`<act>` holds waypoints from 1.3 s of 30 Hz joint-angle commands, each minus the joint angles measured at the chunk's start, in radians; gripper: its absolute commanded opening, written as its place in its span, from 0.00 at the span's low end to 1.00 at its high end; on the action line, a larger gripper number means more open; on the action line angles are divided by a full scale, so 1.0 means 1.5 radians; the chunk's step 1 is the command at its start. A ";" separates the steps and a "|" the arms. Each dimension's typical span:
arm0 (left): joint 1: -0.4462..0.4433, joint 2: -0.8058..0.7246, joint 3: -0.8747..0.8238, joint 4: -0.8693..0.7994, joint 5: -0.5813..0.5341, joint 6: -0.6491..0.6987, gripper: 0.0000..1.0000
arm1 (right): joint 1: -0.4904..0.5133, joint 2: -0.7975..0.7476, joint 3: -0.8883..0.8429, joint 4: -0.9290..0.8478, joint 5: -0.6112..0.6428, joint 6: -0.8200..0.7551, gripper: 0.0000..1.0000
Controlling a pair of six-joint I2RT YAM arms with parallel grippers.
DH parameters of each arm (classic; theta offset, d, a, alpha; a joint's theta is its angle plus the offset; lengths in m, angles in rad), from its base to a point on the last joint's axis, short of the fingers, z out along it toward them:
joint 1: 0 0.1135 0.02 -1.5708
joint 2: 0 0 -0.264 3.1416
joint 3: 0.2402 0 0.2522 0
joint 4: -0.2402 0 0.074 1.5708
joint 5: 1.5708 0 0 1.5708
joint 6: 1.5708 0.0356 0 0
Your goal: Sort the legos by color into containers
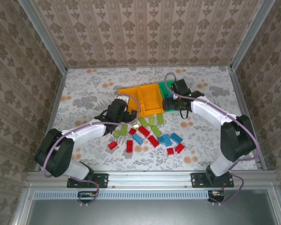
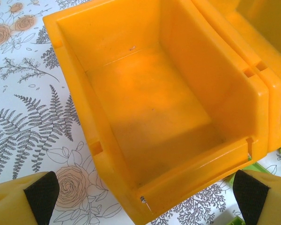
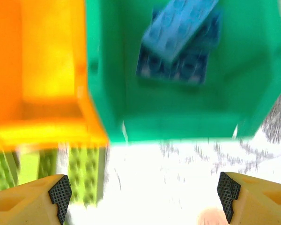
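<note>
step: we judge a blue drop is in hand; small blue studded plastic bricks (image 3: 178, 40) lie inside the green open-topped plastic bin (image 3: 131, 93), blurred, nothing touching them.
right gripper (image 3: 143, 197): fingers (image 3: 60, 194) stand wide apart and empty, above the green bin's near wall and the tabletop in front of it.
left gripper (image 2: 145, 194): fingers (image 2: 42, 193) spread fully, holding nothing, poised over the near corner of the empty left orange plastic bin (image 2: 103, 28).
bins: second orange plastic bin (image 1: 150, 98) sits between the left orange one and the green one, all touching in a row.
loose bricks: red (image 1: 153, 141), blue (image 1: 137, 138) and lime green (image 1: 123, 130) ones scattered on the floral tabletop (image 1: 84, 89) just in front of the bins.
next: we think each arm must go down to a loose brick and close on its short sides, matching colour to bin.
</note>
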 commanded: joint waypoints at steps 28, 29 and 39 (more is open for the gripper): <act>-0.005 -0.017 -0.012 -0.012 -0.017 -0.007 1.00 | 0.102 -0.012 -0.143 -0.210 -0.040 -0.361 0.75; -0.005 -0.016 -0.012 -0.011 -0.017 -0.008 1.00 | 0.102 -0.010 -0.146 -0.208 -0.039 -0.362 0.74; -0.005 -0.013 -0.010 -0.014 -0.017 -0.009 1.00 | 0.100 0.002 -0.165 -0.177 -0.018 -0.368 0.59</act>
